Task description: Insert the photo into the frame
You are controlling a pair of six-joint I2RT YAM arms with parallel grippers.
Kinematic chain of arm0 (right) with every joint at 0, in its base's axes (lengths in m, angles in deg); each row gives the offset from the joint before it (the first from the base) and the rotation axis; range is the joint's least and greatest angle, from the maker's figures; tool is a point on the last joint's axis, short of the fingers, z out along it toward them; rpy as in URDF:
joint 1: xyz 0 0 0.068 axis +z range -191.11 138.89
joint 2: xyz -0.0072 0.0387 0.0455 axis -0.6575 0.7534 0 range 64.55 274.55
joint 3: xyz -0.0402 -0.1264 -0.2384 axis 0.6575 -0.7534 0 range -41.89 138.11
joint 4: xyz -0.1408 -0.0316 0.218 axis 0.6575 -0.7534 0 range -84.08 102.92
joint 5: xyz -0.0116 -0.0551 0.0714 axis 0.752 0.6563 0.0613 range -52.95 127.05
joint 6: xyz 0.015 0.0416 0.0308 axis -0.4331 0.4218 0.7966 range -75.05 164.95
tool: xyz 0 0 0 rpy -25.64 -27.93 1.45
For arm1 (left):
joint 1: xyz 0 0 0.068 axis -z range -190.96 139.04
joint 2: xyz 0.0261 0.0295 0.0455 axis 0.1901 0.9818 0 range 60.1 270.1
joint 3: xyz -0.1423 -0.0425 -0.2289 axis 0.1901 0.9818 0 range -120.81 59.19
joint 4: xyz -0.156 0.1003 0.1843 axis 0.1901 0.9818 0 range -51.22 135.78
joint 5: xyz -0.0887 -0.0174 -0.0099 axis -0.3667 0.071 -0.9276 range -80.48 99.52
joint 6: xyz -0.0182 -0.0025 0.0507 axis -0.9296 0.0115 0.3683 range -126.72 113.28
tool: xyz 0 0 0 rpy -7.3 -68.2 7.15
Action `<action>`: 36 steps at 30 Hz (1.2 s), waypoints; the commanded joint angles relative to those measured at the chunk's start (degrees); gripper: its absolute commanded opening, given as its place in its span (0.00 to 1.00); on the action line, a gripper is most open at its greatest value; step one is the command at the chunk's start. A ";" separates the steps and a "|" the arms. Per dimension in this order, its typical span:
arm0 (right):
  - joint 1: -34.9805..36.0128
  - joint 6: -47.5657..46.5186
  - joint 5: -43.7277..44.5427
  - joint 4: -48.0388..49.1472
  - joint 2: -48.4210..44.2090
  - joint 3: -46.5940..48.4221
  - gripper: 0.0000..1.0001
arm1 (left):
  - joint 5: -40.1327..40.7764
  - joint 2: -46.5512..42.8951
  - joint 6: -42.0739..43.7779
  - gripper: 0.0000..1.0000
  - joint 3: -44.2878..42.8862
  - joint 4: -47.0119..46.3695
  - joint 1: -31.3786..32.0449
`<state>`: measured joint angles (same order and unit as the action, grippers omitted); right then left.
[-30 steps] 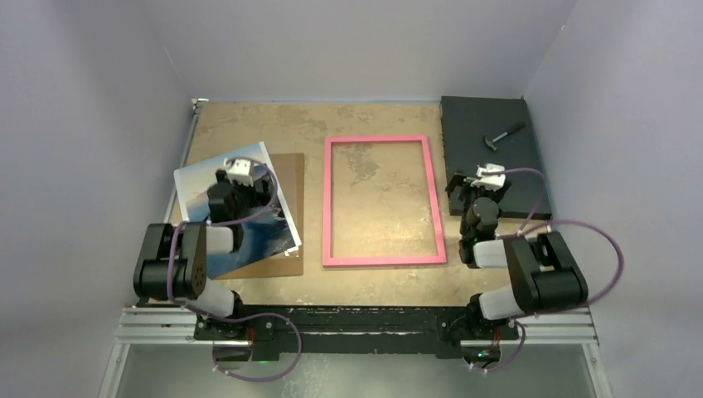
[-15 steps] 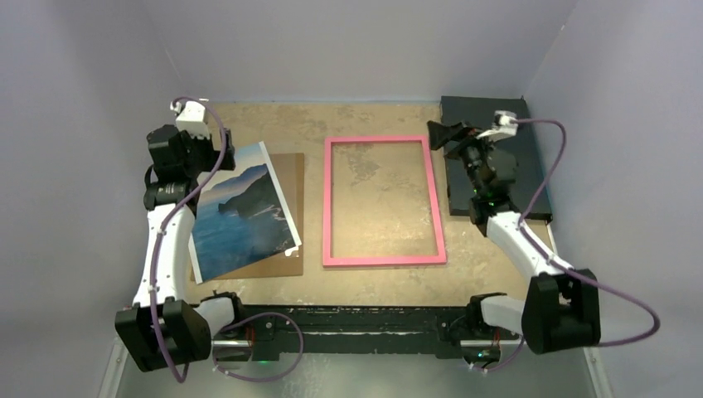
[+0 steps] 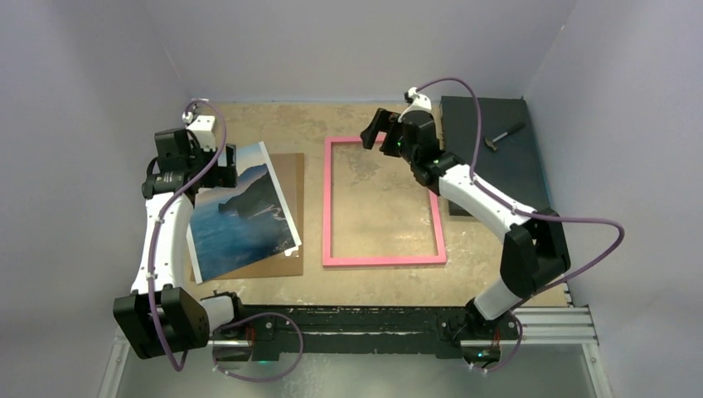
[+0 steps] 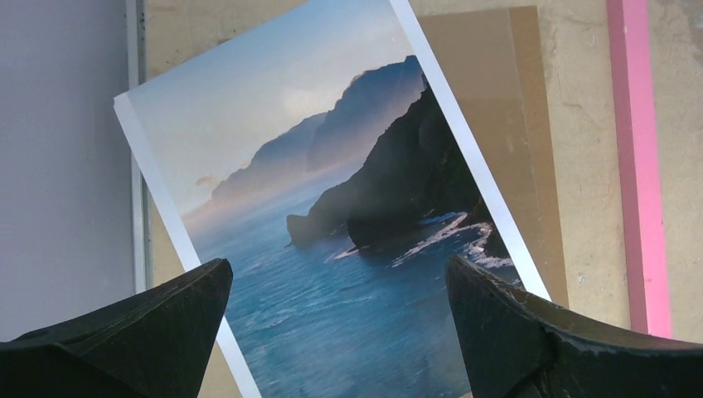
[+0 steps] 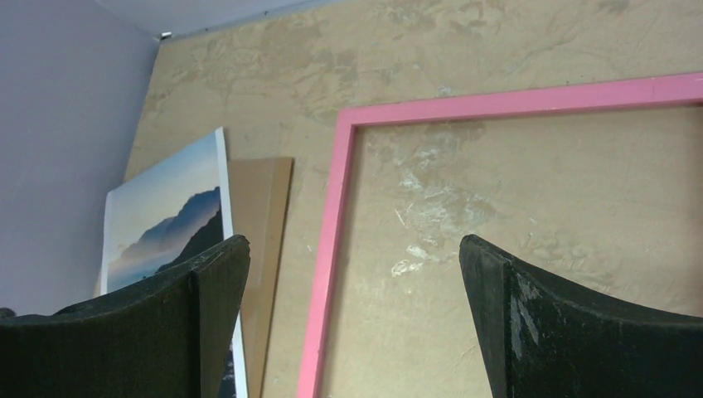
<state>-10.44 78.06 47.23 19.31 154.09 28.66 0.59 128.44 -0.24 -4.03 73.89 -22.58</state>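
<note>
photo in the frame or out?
Out. The photo lies askew on the brown board, left of the pink frame and apart from it. Inside the frame only tabletop shows.

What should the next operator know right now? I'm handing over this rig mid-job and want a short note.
Left tool: open, empty, hovering over the photo.
Right tool: open, empty, above the far left corner of the frame.
Photo: lying askew on the brown backing board, left of the frame and apart from it.
Frame: flat on the table, pink side up, no photo in it.
Done: nothing yet; neither thing is gripped.
Left: grasp the photo, probably with the left tool, and set it into the frame.
</note>
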 commanded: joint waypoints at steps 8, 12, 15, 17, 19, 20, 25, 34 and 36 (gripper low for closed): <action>13.10 -8.81 18.24 -15.04 14.74 14.14 0.99 | -0.22 -1.24 2.16 0.99 -3.24 -2.11 -0.76; 15.24 -9.72 19.09 -15.68 17.00 18.79 0.99 | -3.34 0.38 2.41 1.00 -6.19 0.58 -1.12; 15.60 -8.31 18.43 -16.41 17.92 19.76 0.99 | -3.38 2.01 2.19 1.00 -8.17 2.62 -1.34; 16.67 -6.87 18.25 -15.54 18.62 18.39 0.97 | -3.39 2.32 2.21 1.00 -8.05 2.99 -1.39; 18.20 -5.74 18.25 -16.30 20.30 18.26 0.93 | -3.42 2.41 2.20 1.00 -7.69 3.36 -1.48; 19.04 -5.35 18.24 -16.29 21.15 18.10 0.91 | -3.35 2.49 2.12 1.00 -7.45 3.62 -1.52; 21.55 -1.96 18.22 -17.45 25.88 18.59 0.76 | -3.59 2.78 2.05 1.00 -6.65 5.13 -1.58; 23.38 4.49 25.91 -21.66 32.59 22.67 0.77 | -4.69 4.34 0.65 1.00 -6.50 5.95 -1.58; 23.59 5.90 26.89 -22.87 34.60 23.62 0.74 | -4.61 4.87 0.40 1.00 -6.49 5.93 -1.62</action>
<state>13.15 79.52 68.47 -1.21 187.66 48.31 -2.97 132.33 1.33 -10.32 79.59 -23.69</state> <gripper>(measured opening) 0.763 0.996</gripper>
